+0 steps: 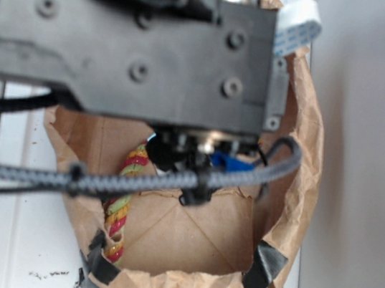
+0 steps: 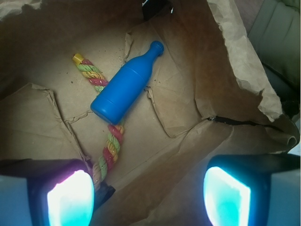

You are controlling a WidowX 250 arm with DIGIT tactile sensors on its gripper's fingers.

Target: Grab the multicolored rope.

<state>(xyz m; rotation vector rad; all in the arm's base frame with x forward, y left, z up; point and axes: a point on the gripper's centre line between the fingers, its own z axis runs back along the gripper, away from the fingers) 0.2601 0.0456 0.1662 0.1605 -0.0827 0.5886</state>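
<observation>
A crumpled brown paper bag (image 2: 225,61) on a white worktop (image 1: 10,247) is seen. The hand (image 2: 148,197) is spread, empty. Below its left finger, the multicolored rope (image 2: 110,148) is crossed by a blue bottle (image 2: 127,84).

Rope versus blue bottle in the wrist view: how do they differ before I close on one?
The multicolored rope is twisted red, yellow and green strands; the blue bottle is one smooth solid colour. The rope is longer and thinner, the bottle shorter and thicker. The rope lies underneath, the bottle resting across its middle and hiding that stretch. Both lie flat on the floor of the paper bag, with the open gripper above them.
</observation>
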